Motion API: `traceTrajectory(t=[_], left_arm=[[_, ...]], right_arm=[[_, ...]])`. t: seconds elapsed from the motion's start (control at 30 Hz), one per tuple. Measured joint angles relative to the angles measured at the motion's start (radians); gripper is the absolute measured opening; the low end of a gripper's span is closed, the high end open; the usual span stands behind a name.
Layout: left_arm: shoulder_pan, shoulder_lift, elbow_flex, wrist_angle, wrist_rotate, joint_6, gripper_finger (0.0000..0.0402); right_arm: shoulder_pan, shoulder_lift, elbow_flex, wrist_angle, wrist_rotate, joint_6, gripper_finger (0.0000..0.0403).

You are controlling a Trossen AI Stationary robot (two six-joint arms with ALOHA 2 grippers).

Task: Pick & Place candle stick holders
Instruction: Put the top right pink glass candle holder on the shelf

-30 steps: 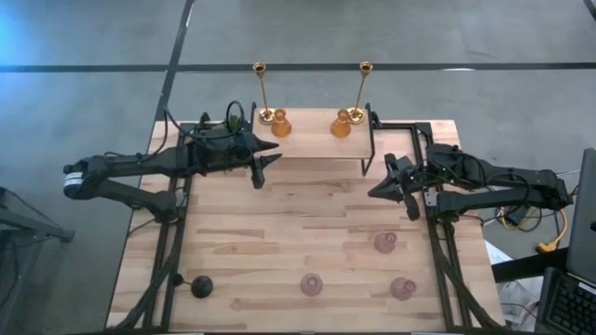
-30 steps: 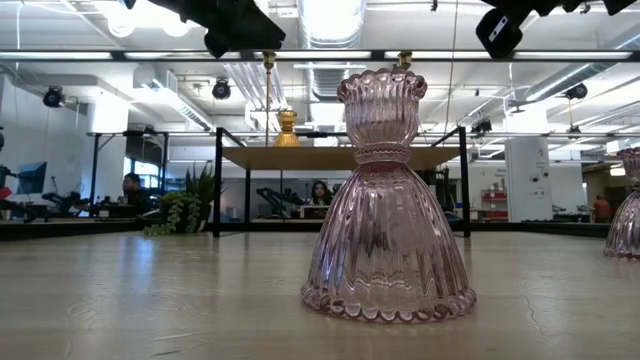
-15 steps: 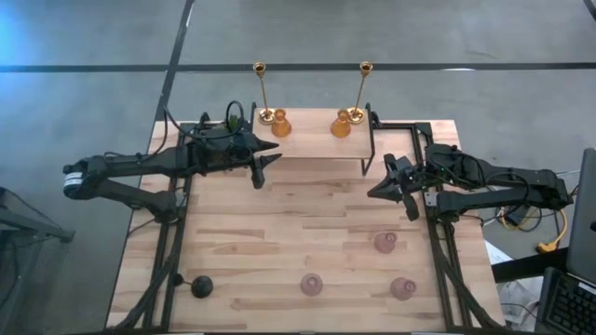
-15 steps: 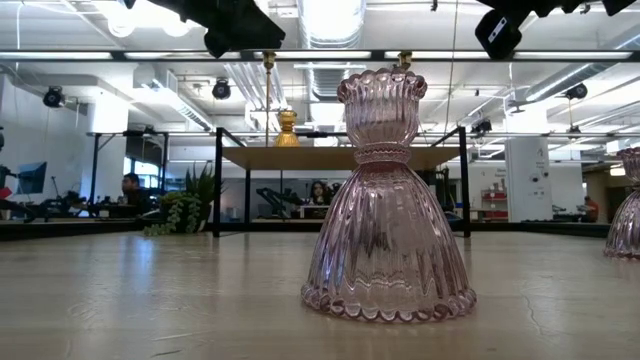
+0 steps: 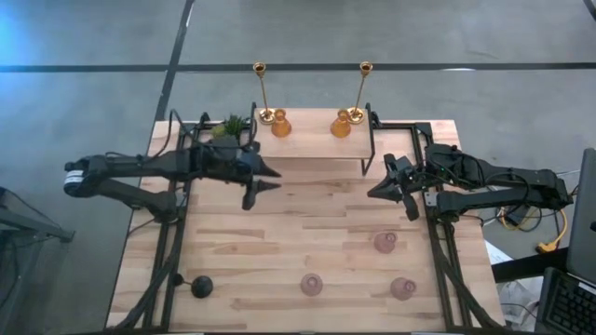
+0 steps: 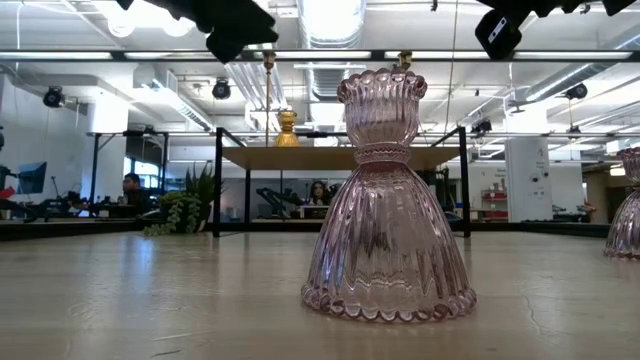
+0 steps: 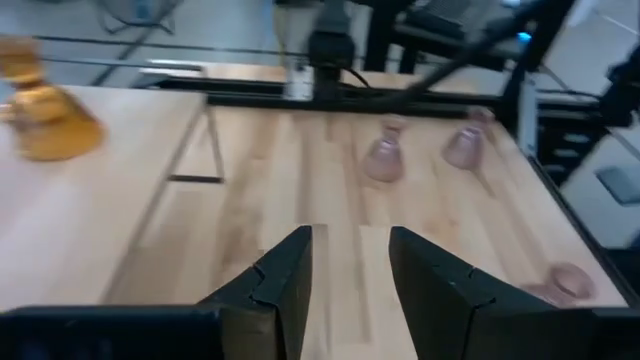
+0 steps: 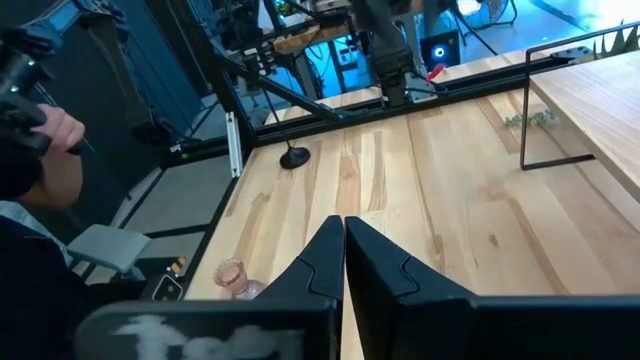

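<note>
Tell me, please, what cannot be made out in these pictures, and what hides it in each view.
- Low view: the near pink holder fills the middle and hides the shelf behind it; another pink holder is cut by the edge.
- Low view: both end effectors are cut off at the top.
- Left wrist view: the amber holder is blurred and cut by the edge.
- High view: the black holder is too small to show shape.

Two arms, both matte black, built of slim jointed links; left arm (image 5: 140, 167) ends its outer link in a white-grey band; right arm (image 5: 494, 181) carries looped black cables over the wrist; left gripper (image 7: 350, 290) has two flat, angular black fingers with stepped inner edges; right gripper (image 8: 343, 262) has the same black, tapering, wedge-like fingers.
</note>
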Motion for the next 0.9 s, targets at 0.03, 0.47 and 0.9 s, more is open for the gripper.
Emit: traceTrajectory(t=[0.03,0.47,0.9], left_arm=[[-0.013,0.004,0.0,-0.001,0.0,0.0,0.014],[-0.107,-0.018,0.025,-0.196,-0.021,-0.19,0.0139],[-0.299,-0.215,-0.016,-0.411,-0.366,-0.386,0.0138]], right_arm=[[0.0,0.0,0.0,0.0,0.0,0.0,0.0008],[0.0,0.0,0.0,0.0,0.0,0.0,0.0008],[0.0,-0.002,0.0,0.027,0.001,0.003,0.0008]])
